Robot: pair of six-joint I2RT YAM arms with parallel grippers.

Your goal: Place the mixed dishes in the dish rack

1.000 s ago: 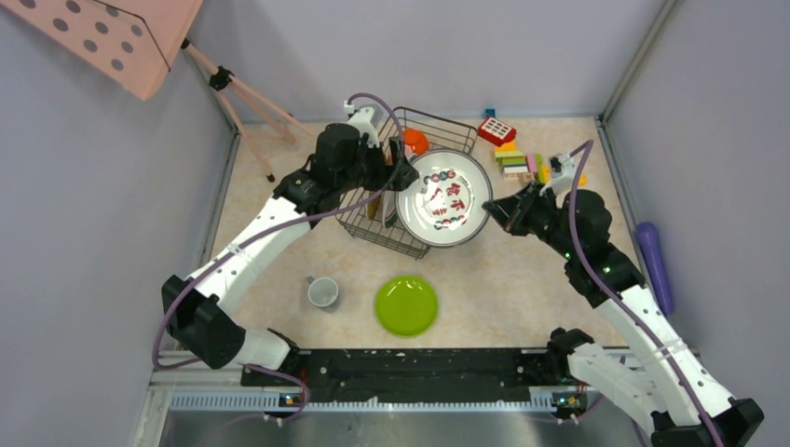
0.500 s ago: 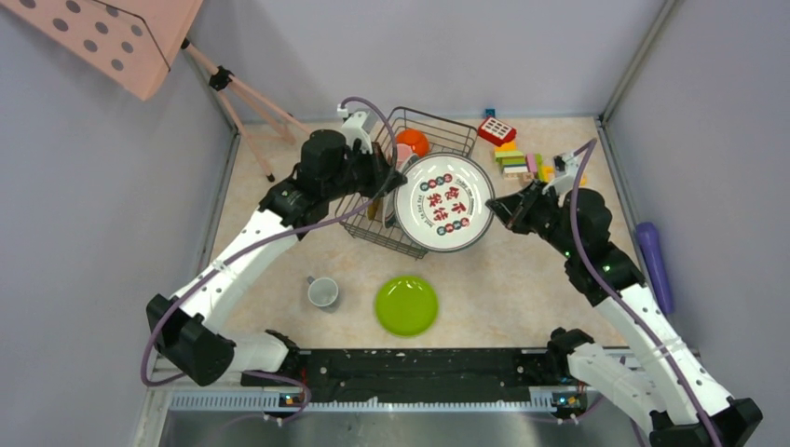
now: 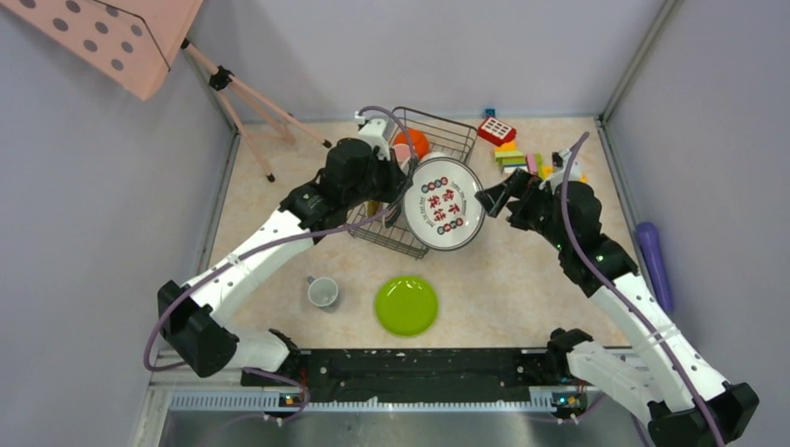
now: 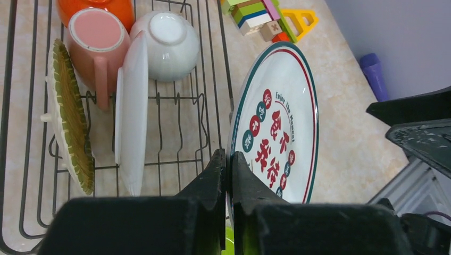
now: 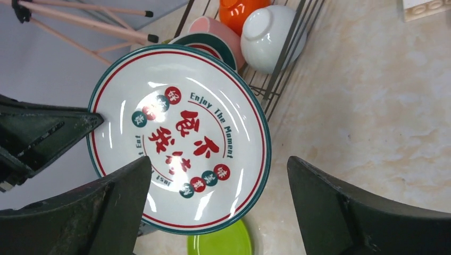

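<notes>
Left gripper (image 4: 230, 159) is pressed together on the rim of the printed plate (image 4: 287, 122), its two fingers pinching the near edge. Seen from above, this gripper (image 3: 396, 183) reaches across the rack (image 3: 461, 133) and holds the plate (image 3: 447, 205) only partly tilted, its printed face still mostly up, at the rack's right side, overlapping its near-right corner. Whether the plate's lower edge rests on a wire or hangs free cannot be told. The right gripper (image 5: 218, 159) is spread wide, one finger on either side of the plate's printed face (image 5: 181, 138); whether either finger touches it cannot be told. From above, that gripper (image 3: 491, 197) sits just beside the plate's right rim. Inside the rack stand a yellow-green scalloped dish and a white plate (image 4: 133, 117), both on edge, with a pink cup (image 4: 95, 48) between their far ends, a whitish cup (image 4: 165, 45) beside it and an orange bowl (image 4: 95, 8) at the far end. On the table (image 3: 522, 279) near the arm bases lie a green plate (image 3: 406, 305) and another cup (image 3: 323, 293), well apart from the rack.
</notes>
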